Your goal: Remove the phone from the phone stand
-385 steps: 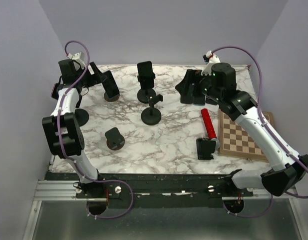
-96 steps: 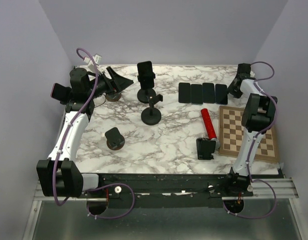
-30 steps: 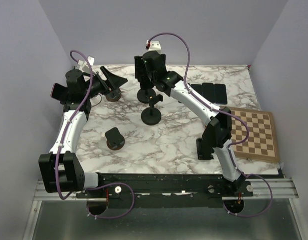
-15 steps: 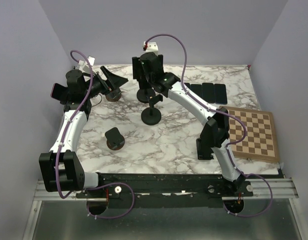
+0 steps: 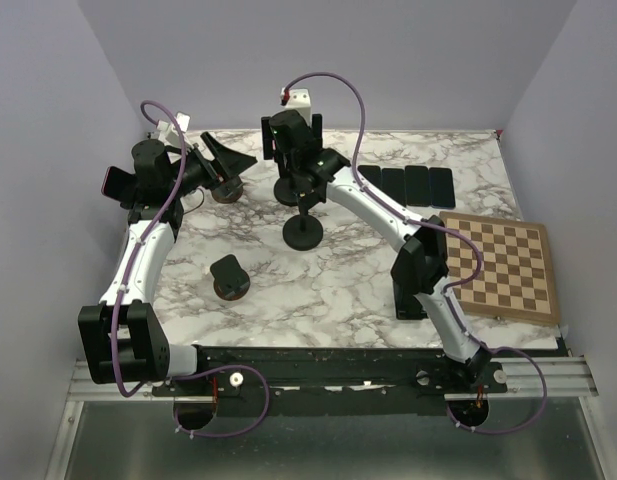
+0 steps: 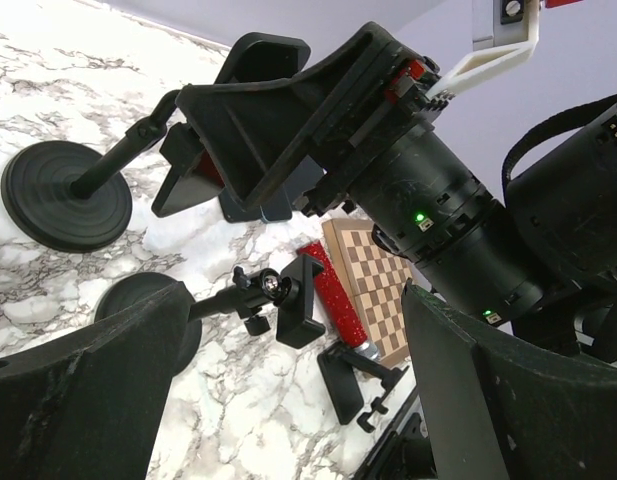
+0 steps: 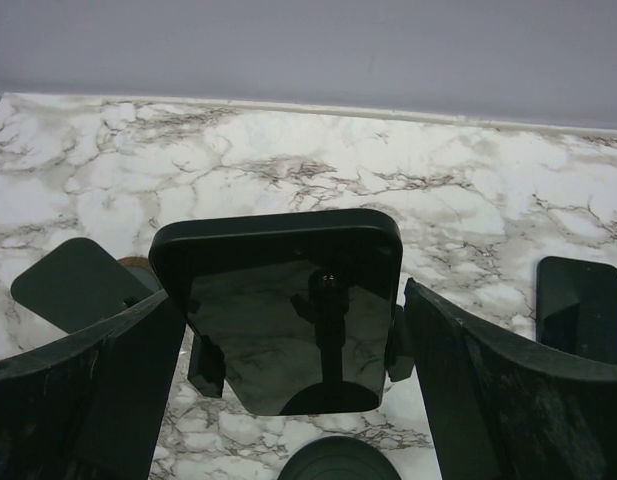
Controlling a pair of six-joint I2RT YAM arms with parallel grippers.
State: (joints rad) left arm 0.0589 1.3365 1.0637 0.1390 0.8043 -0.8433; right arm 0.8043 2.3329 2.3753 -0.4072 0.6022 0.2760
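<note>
Resting in the phone stand (image 5: 291,190) at the back of the counter (image 5: 338,280), the phone (image 7: 278,270) is flanked by the spread jaws of the right gripper (image 7: 291,300), while those of the left gripper (image 5: 226,160) are spread wide too.

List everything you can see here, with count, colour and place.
Black smartphone clamped on round-base stand: one, black, back centre.
Flat black smartphones: at least three, black, back right.
Empty round-base phone stands: three, dark, centre, near left, back left.
Folded holder: one, black, near right.
Wooden chessboard: one, brown and cream, right.
Red cylinder: one, red, beside chessboard.
Marble tabletop: one, white-grey.
Left tool: open, back left.
Right tool: open around clamped smartphone.
</note>
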